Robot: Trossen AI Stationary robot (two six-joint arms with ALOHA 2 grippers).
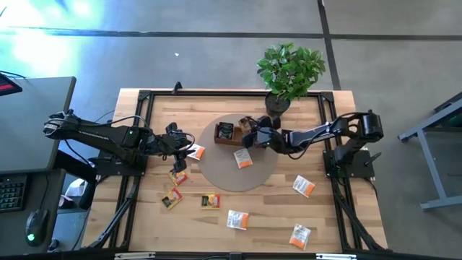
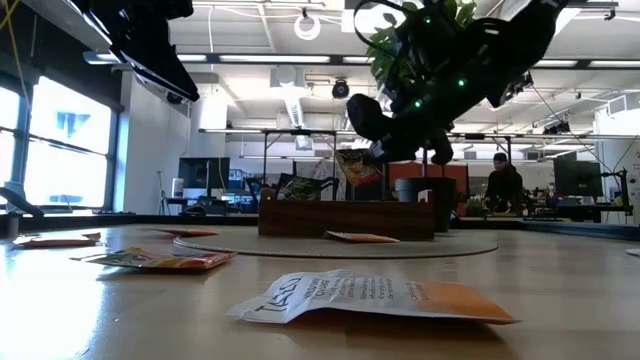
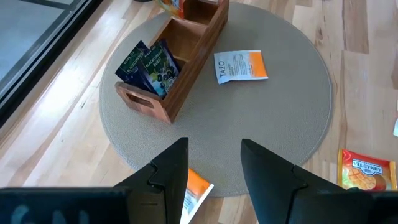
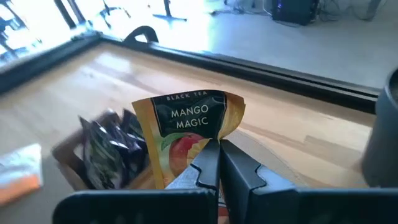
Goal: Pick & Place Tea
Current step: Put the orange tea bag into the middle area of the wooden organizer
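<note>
A brown wooden tray (image 1: pixel 232 134) stands on a round grey mat (image 1: pixel 216 173); dark tea sachets (image 3: pixel 147 62) stand in its end compartment. My right gripper (image 1: pixel 250 134) hangs over the tray, shut on a yellow "Mango Magic" tea sachet (image 4: pixel 186 121). A white-and-orange sachet (image 1: pixel 243 159) lies flat on the mat beside the tray. My left gripper (image 3: pixel 214 155) is open with nothing between its fingers, at the mat's left edge (image 1: pixel 186 146), above another white-and-orange sachet (image 3: pixel 198 190). Several more sachets lie flat on the table. My right gripper pinches the yellow sachet's side edge between its two fingertips. The fingers reach in from the table's right side, slanting a little downward. The sachet is lifted clear above the tray (image 2: pixel 345 218), standing up from the fingers and slightly curled (image 2: pixel 356 165).
A potted plant (image 1: pixel 290 68) stands at the table's far edge, close behind the tray and my right arm. Loose sachets lie toward the near edge: yellow ones (image 1: pixel 210 201) at left, white-and-orange ones (image 1: pixel 237 219) (image 1: pixel 299 235) (image 1: pixel 304 186) at right.
</note>
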